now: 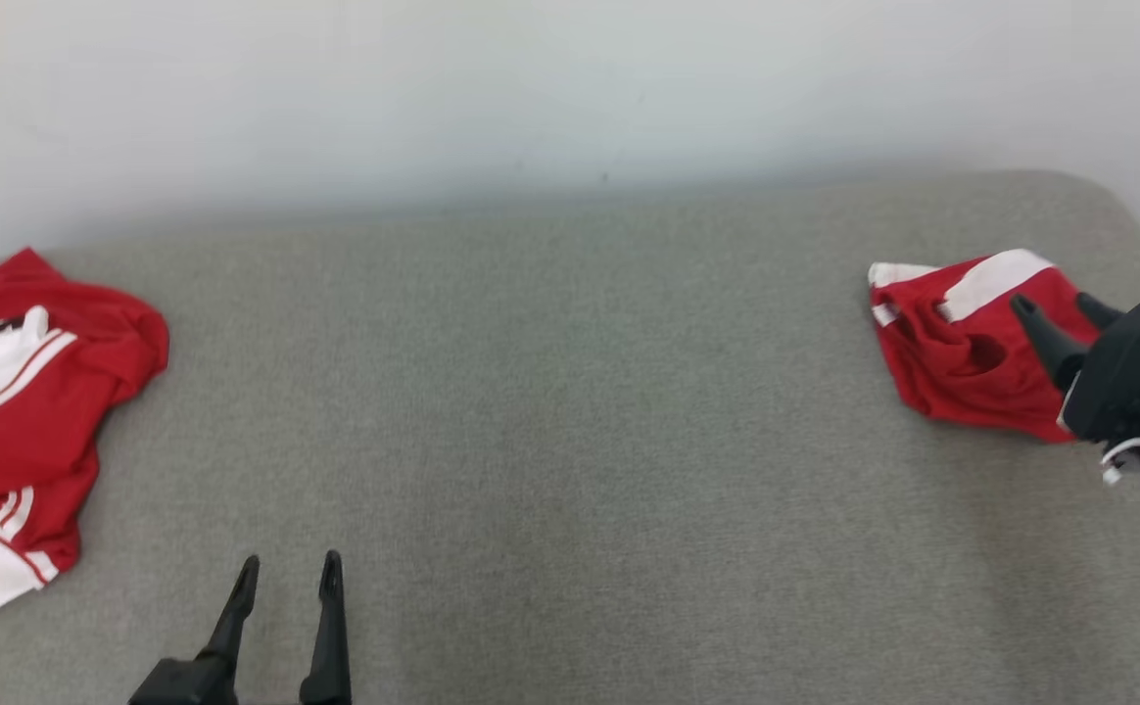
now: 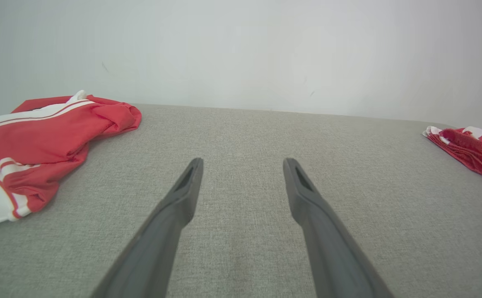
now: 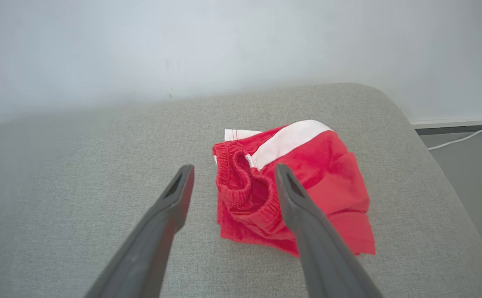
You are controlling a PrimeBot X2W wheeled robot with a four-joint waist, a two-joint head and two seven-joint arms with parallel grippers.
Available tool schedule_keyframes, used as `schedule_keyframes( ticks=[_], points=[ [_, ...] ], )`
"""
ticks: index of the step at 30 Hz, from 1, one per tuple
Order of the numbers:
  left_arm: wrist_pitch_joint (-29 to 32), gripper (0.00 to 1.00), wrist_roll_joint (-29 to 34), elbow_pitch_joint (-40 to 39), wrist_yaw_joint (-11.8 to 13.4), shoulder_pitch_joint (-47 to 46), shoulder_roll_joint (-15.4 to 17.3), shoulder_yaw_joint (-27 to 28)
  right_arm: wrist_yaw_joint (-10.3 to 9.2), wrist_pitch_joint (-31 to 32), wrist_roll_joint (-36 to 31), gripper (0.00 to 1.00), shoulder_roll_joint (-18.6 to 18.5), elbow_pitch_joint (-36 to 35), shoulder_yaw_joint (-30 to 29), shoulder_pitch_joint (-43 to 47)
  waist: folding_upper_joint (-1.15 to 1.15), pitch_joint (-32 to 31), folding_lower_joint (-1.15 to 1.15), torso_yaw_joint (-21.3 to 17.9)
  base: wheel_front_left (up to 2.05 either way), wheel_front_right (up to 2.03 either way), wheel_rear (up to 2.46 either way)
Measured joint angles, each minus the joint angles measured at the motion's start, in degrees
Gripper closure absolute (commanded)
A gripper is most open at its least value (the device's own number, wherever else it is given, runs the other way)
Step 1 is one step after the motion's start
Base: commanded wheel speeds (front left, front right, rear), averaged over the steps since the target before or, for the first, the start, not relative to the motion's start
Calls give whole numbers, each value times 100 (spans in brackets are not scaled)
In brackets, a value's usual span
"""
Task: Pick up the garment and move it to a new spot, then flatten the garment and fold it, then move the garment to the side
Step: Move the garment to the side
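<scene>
The left gripper (image 1: 291,561), in the head view, sits at the near left, jaws apart and empty over the grey cushion (image 1: 570,411). The right gripper (image 1: 1055,304) is at the far right, jaws wide and holding nothing, over the folded red garment (image 1: 942,362). A crumpled red-and-white garment (image 1: 12,411) lies at the left edge. In the left wrist view, 2 spread fingers hover above the cushion, between both garments. In the right wrist view, the spread fingers frame the folded red garment's elastic waistband; whether they touch it cannot be told.
</scene>
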Motion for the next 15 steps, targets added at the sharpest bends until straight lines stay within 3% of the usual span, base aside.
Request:
schedule_keyframes(
  ticks=[8,15],
  points=[
    [-1,0,-147,-127,0,439,68,109,-31,-891,21,0,143,-808,-53,855,0,-470,0,-293,0,0,0],
    [-1,0,-156,-311,0,620,62,235,-298,-1646,-79,0,216,-1499,-93,1385,1,-651,1,-552,0,0,0]
  ],
)
